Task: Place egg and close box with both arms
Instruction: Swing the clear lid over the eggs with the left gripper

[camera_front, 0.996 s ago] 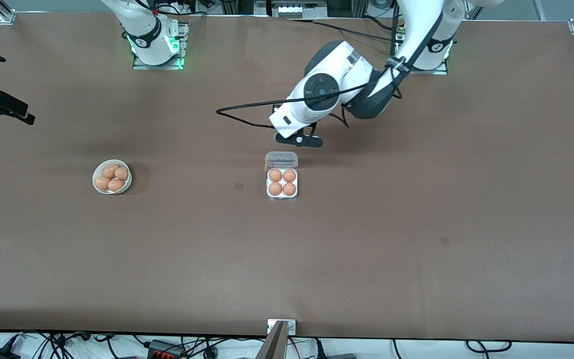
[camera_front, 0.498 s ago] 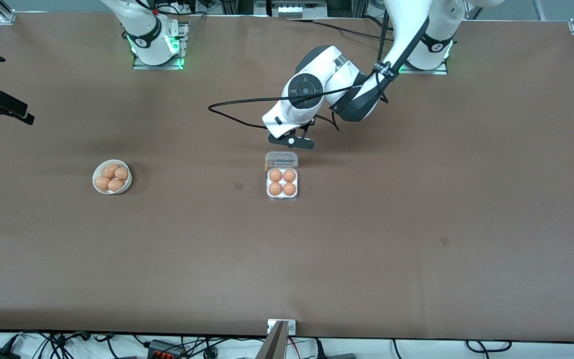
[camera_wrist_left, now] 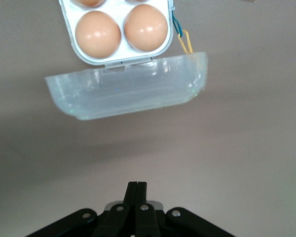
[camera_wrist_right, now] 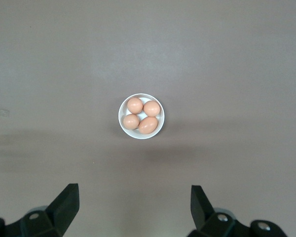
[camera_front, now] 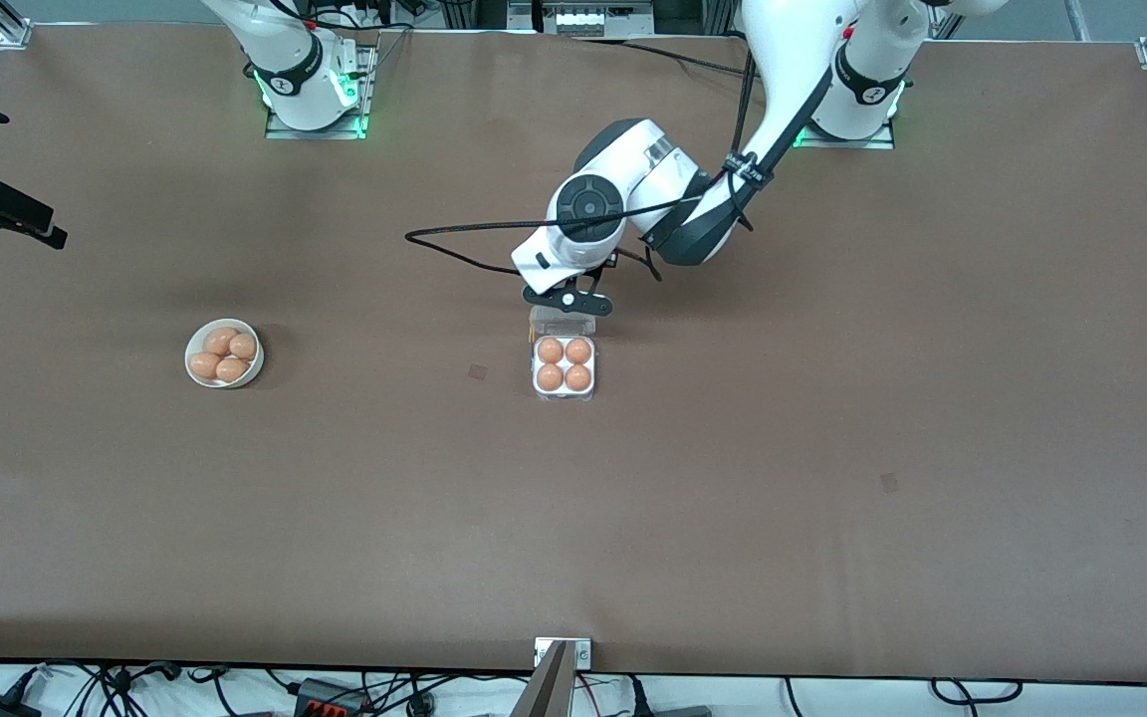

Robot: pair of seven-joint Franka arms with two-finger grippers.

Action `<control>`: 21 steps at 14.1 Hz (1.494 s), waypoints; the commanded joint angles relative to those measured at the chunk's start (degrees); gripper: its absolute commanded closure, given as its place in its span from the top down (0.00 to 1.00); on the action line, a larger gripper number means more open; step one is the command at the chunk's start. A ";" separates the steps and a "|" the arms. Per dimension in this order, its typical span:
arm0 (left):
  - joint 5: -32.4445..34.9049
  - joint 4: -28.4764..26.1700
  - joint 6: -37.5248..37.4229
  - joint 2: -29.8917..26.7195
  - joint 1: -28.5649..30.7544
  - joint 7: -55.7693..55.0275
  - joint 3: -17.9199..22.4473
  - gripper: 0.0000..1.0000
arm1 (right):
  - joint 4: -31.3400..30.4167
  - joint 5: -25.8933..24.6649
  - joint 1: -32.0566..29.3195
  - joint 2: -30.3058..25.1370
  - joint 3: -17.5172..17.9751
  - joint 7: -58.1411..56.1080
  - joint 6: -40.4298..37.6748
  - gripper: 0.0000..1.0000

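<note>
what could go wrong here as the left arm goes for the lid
The left gripper, jaws shut, sits just past the open clear lid. Pushing too low could slide the whole box instead of folding the lid. Swinging it fast could knock the eggs. The right gripper waits open above the bowl, not steadying anything.

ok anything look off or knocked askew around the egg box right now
Nothing stands out. The box sits square with an egg in all four cells, its clear lid hinged open and intact. The left gripper, fingers shut, is above the lid; the right gripper waits open high over the bowl holding four eggs.
</note>
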 commanded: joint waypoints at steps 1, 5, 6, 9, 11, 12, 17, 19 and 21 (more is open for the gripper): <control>2.65 5.16 -0.55 3.64 -0.70 -0.60 0.61 0.01 | 0.61 0.76 -0.61 0.22 0.27 0.44 -0.93 1.00; 2.66 7.28 -0.55 4.97 -0.26 2.82 1.05 0.01 | 0.61 0.76 -0.61 0.31 0.27 0.44 -0.93 1.00; 2.66 7.45 -0.46 5.15 -0.17 3.09 1.22 0.01 | 0.61 0.76 -0.61 0.31 0.27 0.44 -0.93 1.00; 2.75 8.50 1.12 6.37 -0.08 3.10 1.49 0.01 | 0.61 0.76 -0.61 0.31 0.18 0.44 -0.93 1.00; 2.75 8.42 4.36 7.25 -0.17 3.01 2.36 0.01 | 0.61 0.76 -0.61 0.39 0.18 0.44 -0.93 1.00; 2.75 8.51 5.77 7.78 -0.17 3.01 2.63 0.01 | 0.61 0.76 -0.61 0.39 0.18 0.44 -0.93 1.00; 2.57 10.09 6.66 7.52 0.27 3.27 3.86 0.01 | 0.61 0.76 -0.70 0.39 0.18 0.44 -0.93 1.00; 2.75 10.09 5.53 6.82 1.23 3.27 3.86 0.01 | 0.61 0.76 -0.88 0.39 0.18 0.44 -0.93 1.00; 2.75 10.18 2.37 5.24 3.07 3.36 3.86 0.04 | 0.61 0.76 -0.88 0.39 0.18 0.44 -0.93 1.00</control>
